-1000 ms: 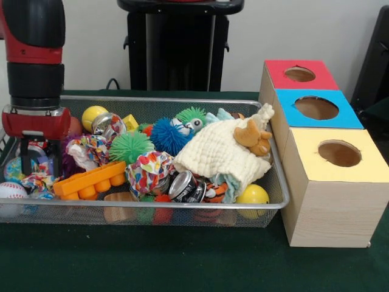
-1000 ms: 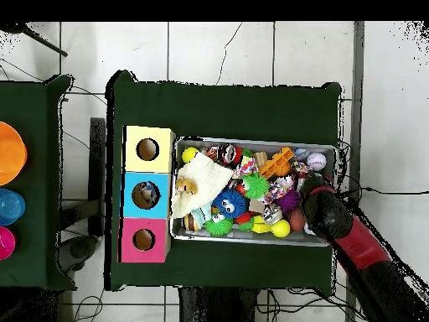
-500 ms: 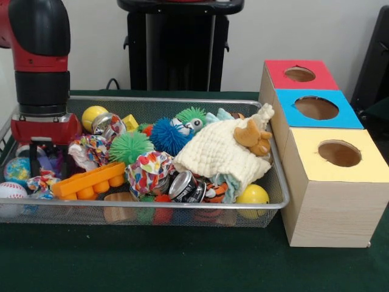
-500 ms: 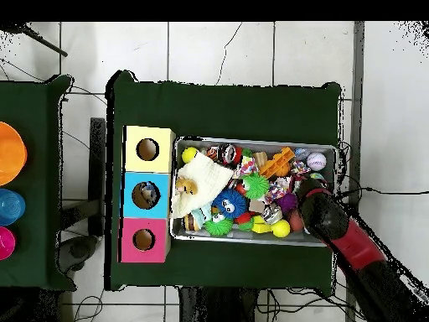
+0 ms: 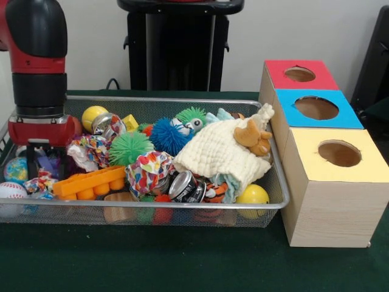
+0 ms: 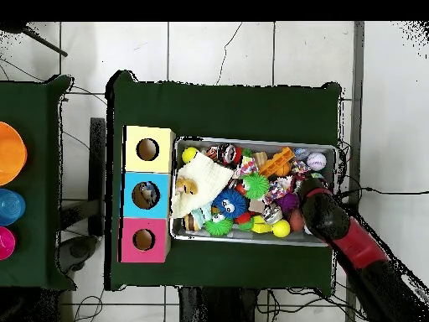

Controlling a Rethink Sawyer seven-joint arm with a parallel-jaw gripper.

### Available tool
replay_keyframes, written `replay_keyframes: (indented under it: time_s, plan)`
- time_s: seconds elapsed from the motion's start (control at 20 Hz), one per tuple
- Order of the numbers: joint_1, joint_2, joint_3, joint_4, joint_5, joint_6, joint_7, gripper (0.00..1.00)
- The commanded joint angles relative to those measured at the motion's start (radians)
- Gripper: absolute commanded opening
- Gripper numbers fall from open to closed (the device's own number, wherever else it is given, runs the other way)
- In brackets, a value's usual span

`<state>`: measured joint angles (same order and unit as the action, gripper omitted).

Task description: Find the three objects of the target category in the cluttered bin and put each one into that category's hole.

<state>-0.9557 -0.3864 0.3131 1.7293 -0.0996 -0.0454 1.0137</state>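
The wire mesh bin point(image 5: 200, 207) lies across the table, full of toys; it also shows in the overhead view point(image 6: 251, 141). A see-through bottle shows beside the baseball in the clutter. My gripper point(image 5: 45, 164) is down in the bin's left end. Its black fingers point(image 5: 30, 163) stand apart, open, with purple and patterned clutter between them. In the overhead view my arm point(image 6: 323, 214) covers that end of the bin. The blue-topped hole point(image 5: 316, 107) is the middle one on the wooden box at the right, also seen from overhead point(image 6: 146, 194).
Silver cans point(image 5: 185, 187) point(image 5: 106, 123), a cream cloth point(image 5: 219, 152), an orange block point(image 5: 90, 181), spiky balls point(image 5: 167, 136) point(image 5: 129, 146), a yellow ball point(image 5: 252, 196) and a baseball point(image 5: 11, 191) fill the bin. The red hole point(image 5: 299, 74) and yellow hole point(image 5: 339, 153) flank the blue one.
My gripper has shifted a little to the right in the front view and sunk slightly lower into the bin's left end. The toys have barely moved.
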Motion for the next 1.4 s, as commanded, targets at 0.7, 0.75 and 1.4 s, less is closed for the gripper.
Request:
replay_keyframes:
  time_s: [0.7, 0.75, 1.4]
  plan:
    - [-0.093, 0.214, 0.215, -0.184, -0.250, -0.059, 0.103, 1.00]
    - [-0.101, 0.230, 0.223, -0.192, -0.263, -0.066, 0.106, 1.00]
    - [-0.171, 0.392, 0.321, -0.305, -0.444, -0.097, 0.115, 1.00]
